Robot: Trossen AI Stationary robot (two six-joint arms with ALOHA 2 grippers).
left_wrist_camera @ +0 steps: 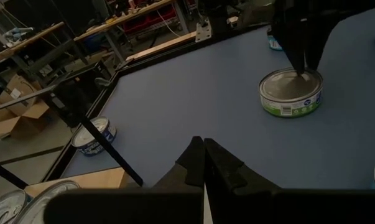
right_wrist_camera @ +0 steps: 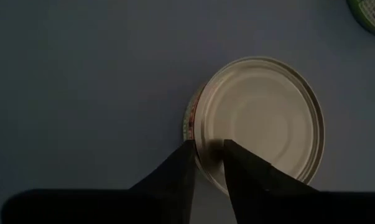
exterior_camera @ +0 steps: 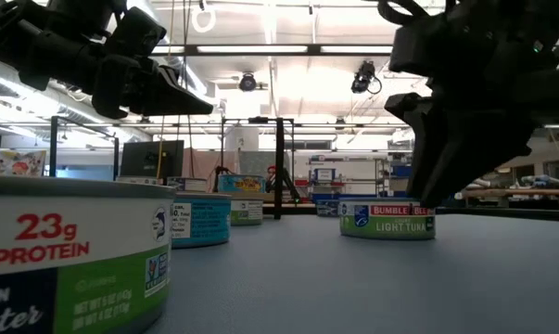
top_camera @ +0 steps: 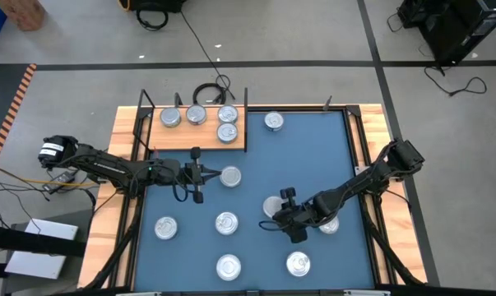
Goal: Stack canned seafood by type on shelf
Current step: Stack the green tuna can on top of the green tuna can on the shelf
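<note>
Blue mat (top_camera: 256, 185); right tool (right_wrist_camera: 207, 163) parted over tin (right_wrist_camera: 262, 121) rim

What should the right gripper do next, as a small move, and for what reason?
Probably it should open wider and come down around the tin. The right gripper hangs tilted over this tin's near rim, its fingers only a little apart, a gap far narrower than the lid, so it cannot grasp yet. The left gripper waits shut near the shelf.

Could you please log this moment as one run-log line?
left end effector: shut, empty, beside shelf | right end effector: slightly open over tin rim | shelf: four tins
</note>
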